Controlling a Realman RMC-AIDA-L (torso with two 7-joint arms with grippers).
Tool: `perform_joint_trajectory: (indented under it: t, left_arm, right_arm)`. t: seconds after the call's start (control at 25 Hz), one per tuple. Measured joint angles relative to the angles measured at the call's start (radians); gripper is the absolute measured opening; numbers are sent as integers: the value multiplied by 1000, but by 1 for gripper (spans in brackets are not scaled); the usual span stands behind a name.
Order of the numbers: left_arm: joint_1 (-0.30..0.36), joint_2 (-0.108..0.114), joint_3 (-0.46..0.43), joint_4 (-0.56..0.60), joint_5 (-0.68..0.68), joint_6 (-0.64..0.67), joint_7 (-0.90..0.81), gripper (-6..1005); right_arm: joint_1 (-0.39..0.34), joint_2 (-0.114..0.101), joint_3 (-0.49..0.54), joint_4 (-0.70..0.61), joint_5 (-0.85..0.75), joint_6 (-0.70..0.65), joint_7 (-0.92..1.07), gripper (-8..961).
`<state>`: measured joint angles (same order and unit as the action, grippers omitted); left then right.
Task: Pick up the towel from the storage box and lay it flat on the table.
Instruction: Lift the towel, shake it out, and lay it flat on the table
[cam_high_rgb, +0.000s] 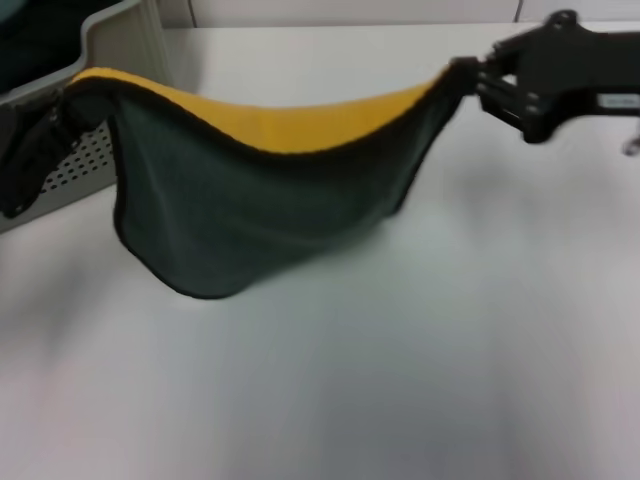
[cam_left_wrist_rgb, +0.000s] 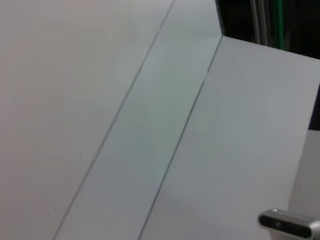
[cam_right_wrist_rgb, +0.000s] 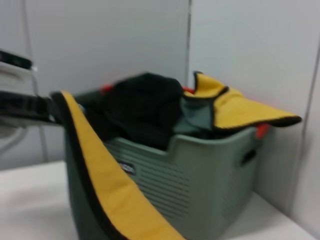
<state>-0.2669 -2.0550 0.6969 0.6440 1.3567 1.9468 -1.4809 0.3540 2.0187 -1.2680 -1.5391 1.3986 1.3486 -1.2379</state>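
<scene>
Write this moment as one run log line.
towel: out of box, stretched above table | left gripper: holds one corner | right gripper: holds other

Soft matt cloth towel (cam_high_rgb: 270, 190), dark green-grey on one face, yellow-orange on the other, black stitched edge. Light grey-green plastic storage box (cam_right_wrist_rgb: 200, 175), perforated walls, dull sheen. Smooth plain white worktop (cam_high_rgb: 400, 380). Matt black tool (cam_high_rgb: 478, 80) casing.

Towel (cam_high_rgb: 270, 190) above table (cam_high_rgb: 400, 380), right of storage box (cam_high_rgb: 120, 45)

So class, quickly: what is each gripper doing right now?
Left gripper: shut on the towel.
Right gripper: shut on the towel's other corner.
</scene>
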Motion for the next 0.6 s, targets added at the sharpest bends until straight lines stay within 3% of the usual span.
perform_joint_trajectory:
  t: [0.28,0.6]
  left_arm:
    - [103,-36,31,242,-23,85,-152,21]
    - [305,-34,272,431,-179,87,-212,22]
  right_arm:
    - [-90,-1,120,-53,123,204,-9,6]
    - [-193,-2,117,-32,287,373,-15,7]
